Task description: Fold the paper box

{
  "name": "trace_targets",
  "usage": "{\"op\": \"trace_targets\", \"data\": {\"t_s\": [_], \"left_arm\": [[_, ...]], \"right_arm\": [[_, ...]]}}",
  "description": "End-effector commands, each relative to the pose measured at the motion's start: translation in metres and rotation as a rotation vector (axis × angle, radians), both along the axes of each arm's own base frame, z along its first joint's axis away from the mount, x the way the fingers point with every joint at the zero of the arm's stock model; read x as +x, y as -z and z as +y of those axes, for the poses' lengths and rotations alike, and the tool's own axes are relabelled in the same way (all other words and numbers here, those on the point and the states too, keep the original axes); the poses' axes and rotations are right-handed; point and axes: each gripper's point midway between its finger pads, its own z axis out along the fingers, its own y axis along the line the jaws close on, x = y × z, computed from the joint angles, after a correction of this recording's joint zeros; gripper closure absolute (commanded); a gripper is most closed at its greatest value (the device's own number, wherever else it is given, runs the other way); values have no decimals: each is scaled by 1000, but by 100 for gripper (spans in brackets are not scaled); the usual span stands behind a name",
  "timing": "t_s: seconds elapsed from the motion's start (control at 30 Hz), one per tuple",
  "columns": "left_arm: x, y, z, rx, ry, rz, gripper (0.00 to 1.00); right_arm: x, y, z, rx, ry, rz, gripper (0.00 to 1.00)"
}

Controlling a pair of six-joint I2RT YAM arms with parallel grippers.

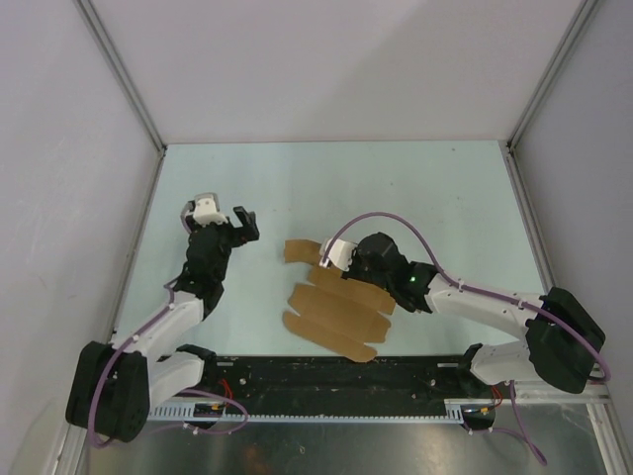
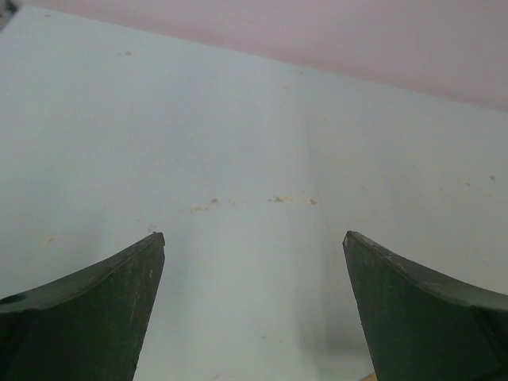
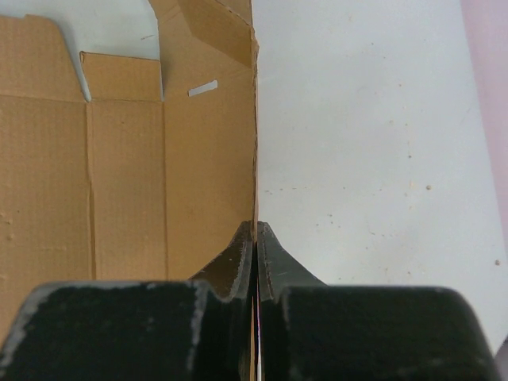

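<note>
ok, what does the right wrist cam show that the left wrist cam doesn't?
Right wrist only: the paper box, creased brown cardboard with a small slot, its edge clamped in the shut right pincer. Left wrist only: the left pincer wide open, nothing between its fingers, and a few tan specks ahead. Both: the pale table and a pinkish wall strip.

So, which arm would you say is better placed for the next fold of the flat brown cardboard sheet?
Probably the right: the right gripper is shut on an edge of the flat brown cardboard sheet, while the left gripper hangs open, away from it.
</note>
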Motion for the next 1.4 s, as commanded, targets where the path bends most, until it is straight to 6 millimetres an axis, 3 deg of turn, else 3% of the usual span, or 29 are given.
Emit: {"op": "trace_targets", "data": {"t_s": [0.0,0.3,0.6,0.83,1.1,1.17,1.37], "left_arm": [[11,-15,-32,-77,157,-6,0],[28,10,-44,-107,215,89,0],[35,28,-69,-185,363,175,4],[25,47,-88,-215,457,244,12],[3,62,-111,-217,523,287,12],[-4,67,-119,-212,540,302,7],[-23,84,-127,-193,561,343,5]], "right_arm": [[12,-23,0,2,-2,-112,100],[14,-29,4,-44,-113,-169,100],[15,-35,2,-28,-114,-173,100],[14,-35,3,-20,-111,-168,100],[14,-34,3,-18,-103,-166,100],[13,-34,3,-18,-104,-164,100],[12,-34,4,-15,-105,-162,100]]}}
